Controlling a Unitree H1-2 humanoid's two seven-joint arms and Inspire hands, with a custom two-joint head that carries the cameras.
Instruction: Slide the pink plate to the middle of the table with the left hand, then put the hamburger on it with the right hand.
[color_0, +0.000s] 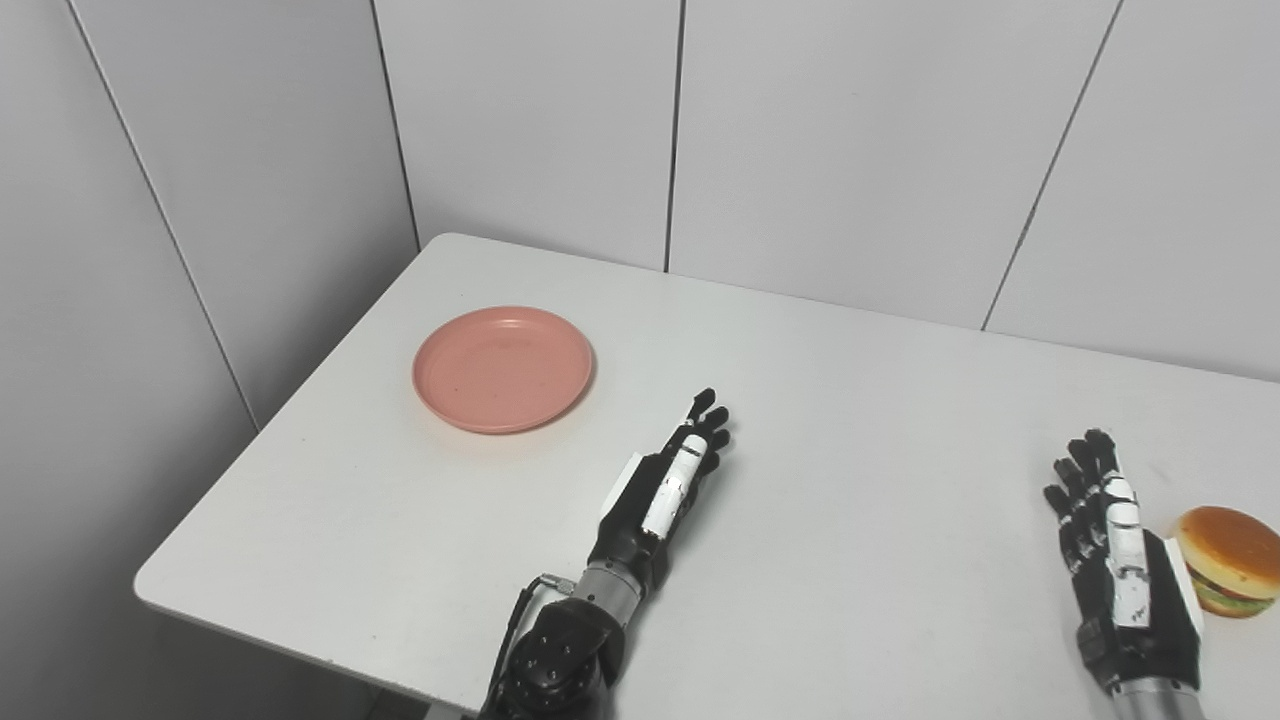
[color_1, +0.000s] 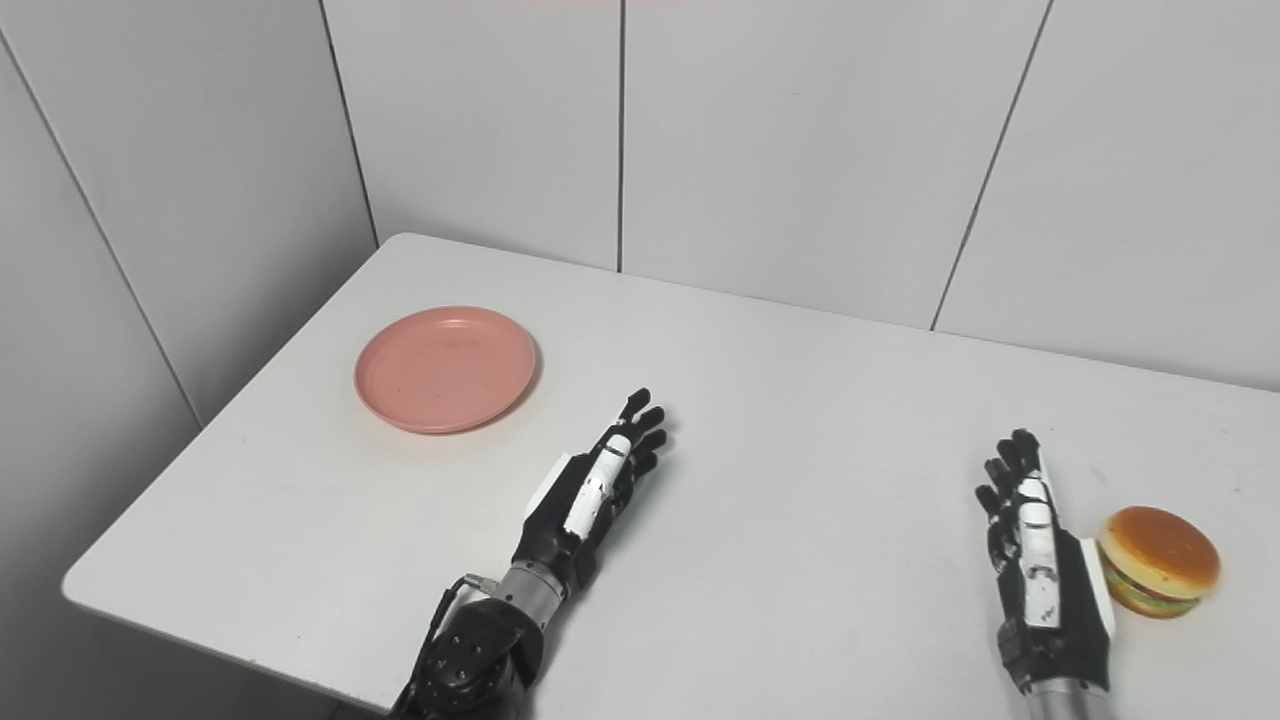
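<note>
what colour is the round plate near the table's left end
Pink, a salmon shade; the round plastic plate shows best in the left eye view.

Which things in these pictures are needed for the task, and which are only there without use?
Needed for the task:
pink plate, empty, near the table's left side
hamburger, on the table right of the right hand
left hand, open

Only there:
table
wall panels

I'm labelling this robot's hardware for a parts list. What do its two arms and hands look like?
Both are alike. The left hand and right hand have black fingers and black palms, with white panels along the back and one edge. Each joins a short silver metal wrist cuff. Behind the left cuff sits a black rounded forearm housing with small screws, and a thin black cable loops beside it.
</note>
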